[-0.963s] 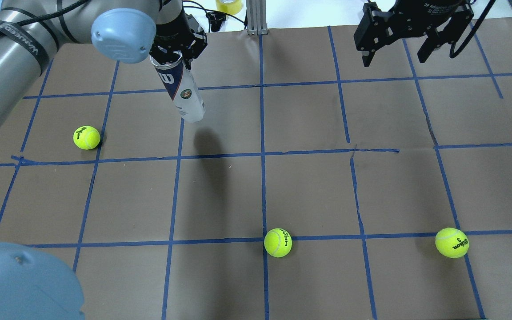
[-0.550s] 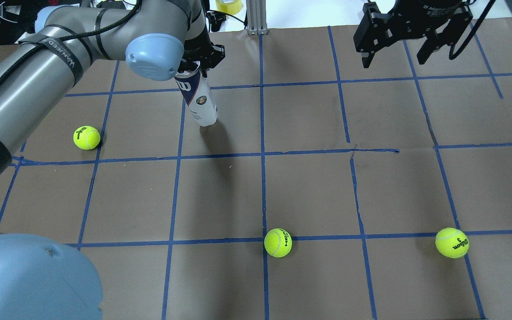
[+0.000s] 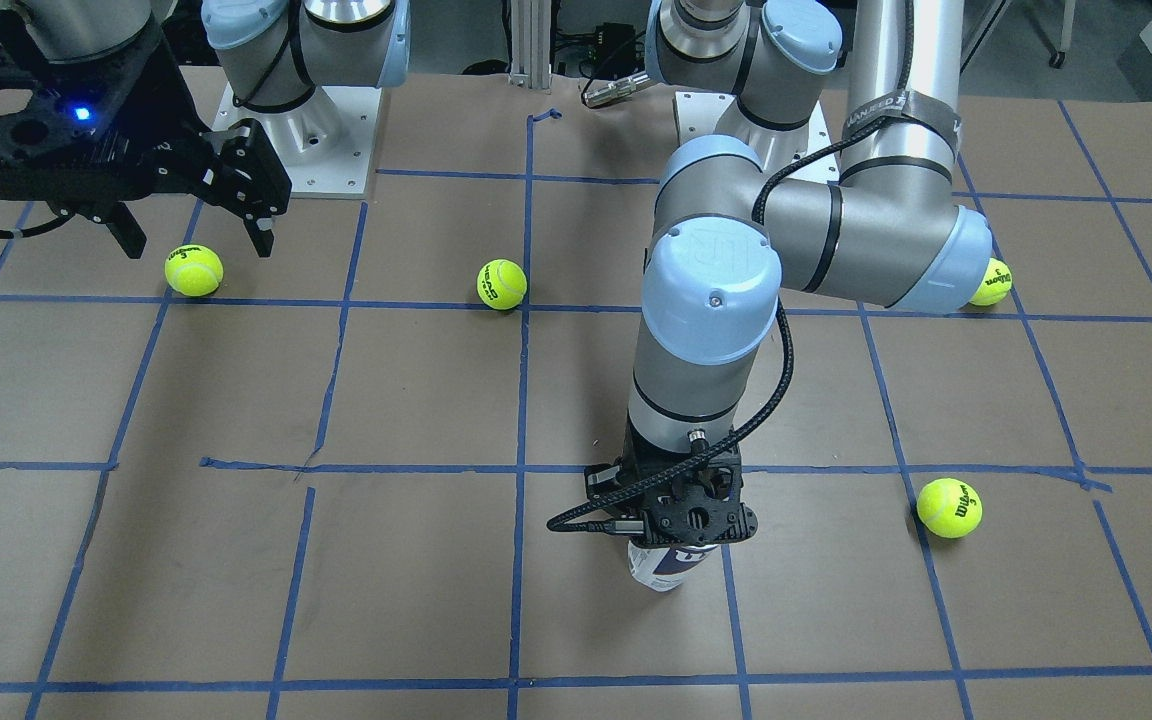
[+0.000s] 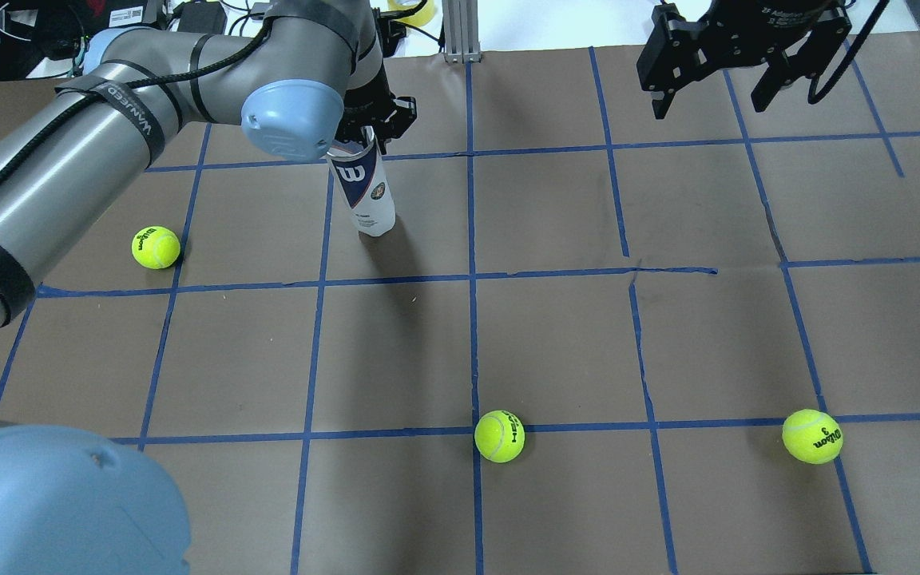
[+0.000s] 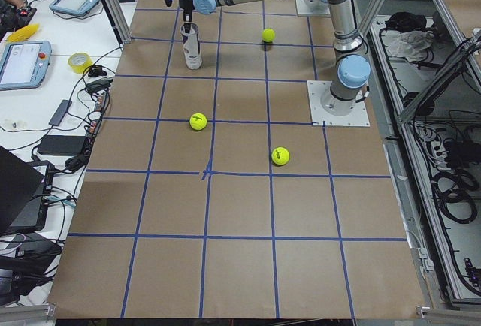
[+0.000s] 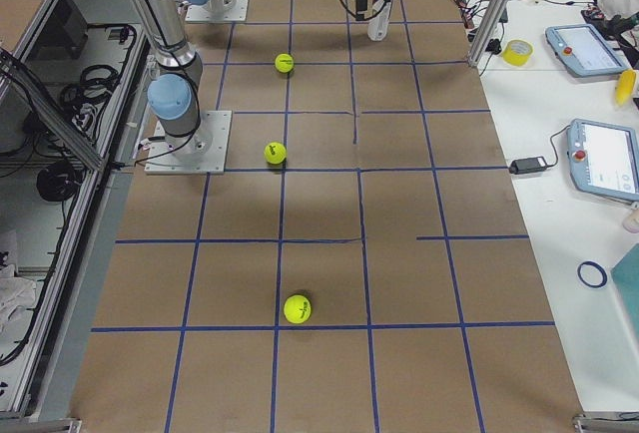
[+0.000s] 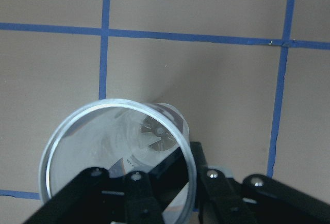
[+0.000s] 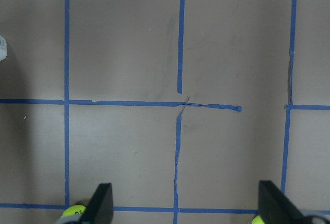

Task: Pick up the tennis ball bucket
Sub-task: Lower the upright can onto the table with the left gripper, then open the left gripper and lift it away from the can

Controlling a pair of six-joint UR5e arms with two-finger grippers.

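The tennis ball bucket (image 4: 368, 192) is a clear tube with a white and navy label. It stands nearly upright at the far side of the table, also in the front view (image 3: 658, 572) and the left wrist view (image 7: 118, 152). It looks empty inside. My left gripper (image 4: 364, 132) is starting to open at its top rim, one finger inside and one outside. The tube's base is at the paper or just above it; I cannot tell which. My right gripper (image 4: 707, 100) is open and empty, high over the far right (image 3: 198, 240).
Several yellow-green tennis balls lie on the brown, blue-taped table: one left of the tube (image 4: 156, 247), one at front middle (image 4: 499, 436), one at front right (image 4: 811, 436), one half hidden behind my left elbow (image 3: 991, 283). An aluminium post (image 4: 460, 32) stands at the far edge.
My left arm has carried the tube to the right and down, and it now hangs more upright. Its shadow has closed up to its base. The right gripper has not moved.
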